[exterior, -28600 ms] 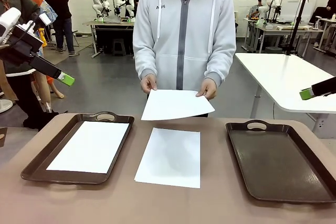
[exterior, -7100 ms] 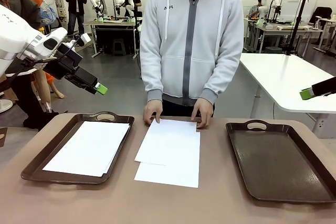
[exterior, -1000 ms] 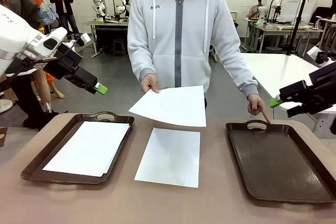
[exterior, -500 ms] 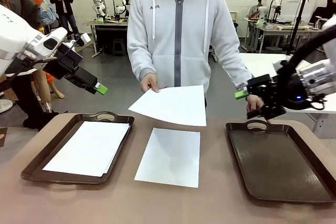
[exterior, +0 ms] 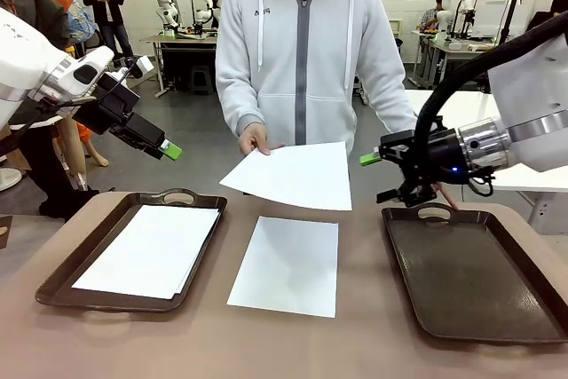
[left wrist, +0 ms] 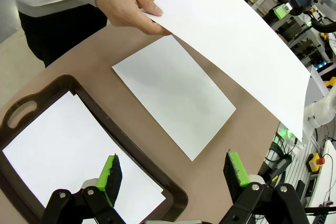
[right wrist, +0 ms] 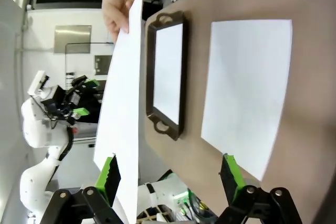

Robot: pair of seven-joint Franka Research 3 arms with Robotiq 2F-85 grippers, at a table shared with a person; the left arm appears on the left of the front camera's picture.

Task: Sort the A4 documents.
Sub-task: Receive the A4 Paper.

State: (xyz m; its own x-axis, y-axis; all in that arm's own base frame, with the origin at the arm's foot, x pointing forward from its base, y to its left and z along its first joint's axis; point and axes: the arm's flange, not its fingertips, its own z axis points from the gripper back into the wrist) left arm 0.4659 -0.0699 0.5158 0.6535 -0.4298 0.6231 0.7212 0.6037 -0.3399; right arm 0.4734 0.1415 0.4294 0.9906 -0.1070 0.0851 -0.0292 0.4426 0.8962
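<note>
Take the flat sheet (exterior: 286, 264) as your reference; it lies on the table (exterior: 373, 348) between the two trays, touching neither. To its left you find the left tray (exterior: 53, 283); white sheets (exterior: 146, 250) lie inside it, stacked slightly askew. To its right sits the right tray (exterior: 470, 281), handle at the far end. Above the flat sheet's far edge, clear of the table, note the held sheet (exterior: 293, 175); it tilts, and the person's hand (exterior: 253, 140) pinches its left corner. Up and right of the flat sheet, the right gripper (exterior: 380, 177) points at the held sheet's right edge; its jaws stand wide and grip nothing; fingers and paper are near but apart. Up and left of the flat sheet, above the left tray's far handle, the left gripper (exterior: 167, 150) hangs in the air; the left wrist view shows its jaws wide, holding nothing. The person (exterior: 302, 51) stands at the far side, behind the flat sheet.
</note>
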